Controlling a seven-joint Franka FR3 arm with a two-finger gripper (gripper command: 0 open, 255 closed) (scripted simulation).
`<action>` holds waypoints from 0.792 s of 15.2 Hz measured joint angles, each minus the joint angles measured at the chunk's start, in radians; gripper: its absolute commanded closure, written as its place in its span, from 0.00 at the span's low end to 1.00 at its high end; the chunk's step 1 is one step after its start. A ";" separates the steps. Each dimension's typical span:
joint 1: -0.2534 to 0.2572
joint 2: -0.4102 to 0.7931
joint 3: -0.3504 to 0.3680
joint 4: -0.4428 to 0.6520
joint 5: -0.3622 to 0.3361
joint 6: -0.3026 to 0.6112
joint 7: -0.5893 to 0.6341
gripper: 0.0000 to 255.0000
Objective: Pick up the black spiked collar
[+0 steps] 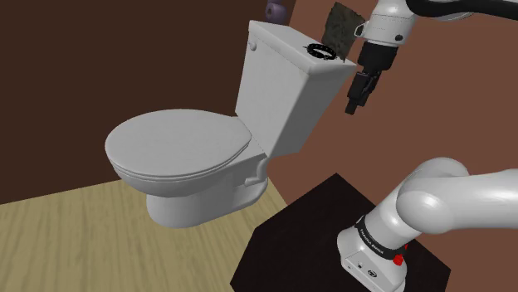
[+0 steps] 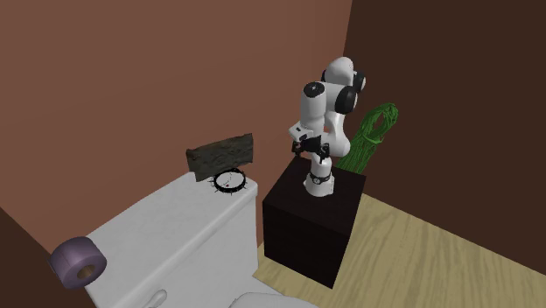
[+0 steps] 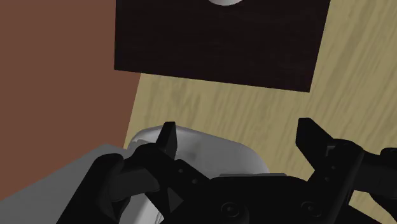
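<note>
Black spiked collar (image 1: 324,51) lies flat on the toilet tank lid (image 1: 278,37), above the gripper (image 1: 355,104) and toward the shoulder view's left of it, not touching it. The gripper hangs beside the tank, its fingers (image 3: 167,137) spread wide, clasping and touching nothing.

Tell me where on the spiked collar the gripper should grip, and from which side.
Probably the band's arc away from the dark slab, coming straight down. The collar lies flat as an open ring on the toilet tank lid, so one finger can drop inside the ring and one outside. The open gripper hangs beside the tank.
</note>
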 measured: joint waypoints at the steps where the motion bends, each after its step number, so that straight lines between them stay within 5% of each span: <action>1: 0.000 0.000 0.000 0.000 0.000 0.000 0.000 0.00; 12: -0.032 0.304 -0.127 0.269 0.040 0.137 -0.070 0.00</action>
